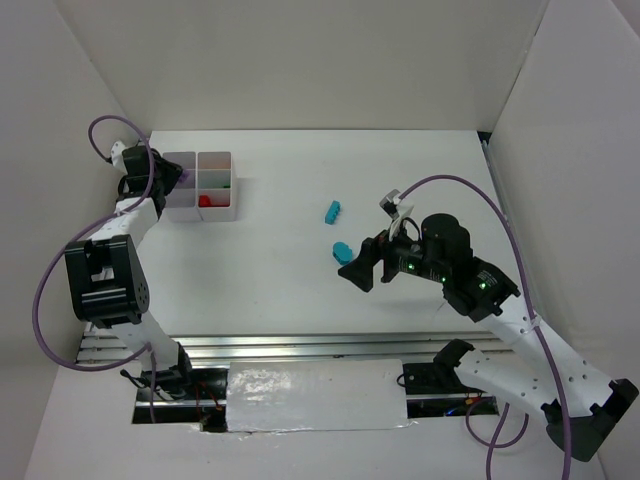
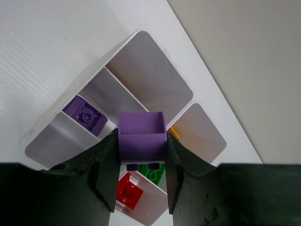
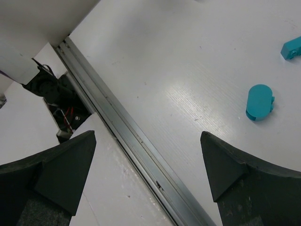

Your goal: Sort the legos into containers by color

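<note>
My left gripper is opening around a purple lego, just above the white divided tray at the far left. One compartment holds another purple lego. A red lego, a green one and a sliver of a yellow-orange one lie in other compartments. My right gripper hangs open and empty over the table's middle right, close to a teal oval lego. A teal brick lies a little farther back.
White walls close in the table at the back and on both sides. A metal rail runs along the near edge, with a taped panel and wiring below it. The left arm's purple cable loops beside its base.
</note>
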You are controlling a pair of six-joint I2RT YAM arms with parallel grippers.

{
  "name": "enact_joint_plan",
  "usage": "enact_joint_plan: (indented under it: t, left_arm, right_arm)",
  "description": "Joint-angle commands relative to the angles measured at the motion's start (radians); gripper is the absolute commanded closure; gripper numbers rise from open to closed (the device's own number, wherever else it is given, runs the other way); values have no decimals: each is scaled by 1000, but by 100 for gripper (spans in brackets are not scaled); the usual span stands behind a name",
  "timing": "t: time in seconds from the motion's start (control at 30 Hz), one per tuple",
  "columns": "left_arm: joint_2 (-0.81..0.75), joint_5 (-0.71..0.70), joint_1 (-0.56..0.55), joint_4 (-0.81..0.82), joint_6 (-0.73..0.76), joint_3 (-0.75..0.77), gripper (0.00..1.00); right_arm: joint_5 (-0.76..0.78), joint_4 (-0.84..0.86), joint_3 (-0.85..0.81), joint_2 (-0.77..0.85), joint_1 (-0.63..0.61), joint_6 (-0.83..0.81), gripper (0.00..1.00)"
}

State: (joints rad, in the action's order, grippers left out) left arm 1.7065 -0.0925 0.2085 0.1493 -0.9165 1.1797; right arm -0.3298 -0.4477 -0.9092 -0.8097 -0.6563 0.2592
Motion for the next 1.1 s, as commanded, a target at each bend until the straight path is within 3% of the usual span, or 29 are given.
enact_joint_plan:
  t: [0.0, 0.07, 0.4, 0.77, 0.87, 0.9, 1.0, 1.07]
  left_arm:
    - [4, -1, 8, 36, 13, 24, 53]
    - [1, -1, 9, 41, 8, 14, 45]
    - [8, 2, 19, 36, 14, 12, 30]
    - [2, 39, 40, 3, 44, 58, 24]
    - [-33, 94, 35, -22, 67, 83, 21]
    - [-50, 117, 31, -27, 86, 90, 15]
    - [-131, 108, -47, -138, 174, 161, 0]
    - [-175, 97, -83, -295, 209, 204, 0]
  right_arm:
    - [-15, 50, -31, 1, 4, -14, 0]
    - [-14, 53, -31, 3, 3, -12, 0]
    - [-15, 52, -31, 4, 4, -14, 0]
    - [-20, 50, -33, -11, 4, -8, 0]
    - [14, 50, -33, -16, 4, 12, 0]
    - [40, 59, -27, -17, 4, 24, 0]
    - [139, 34, -25, -86, 10, 67, 0]
    - [182, -8, -63, -196, 14, 80, 0]
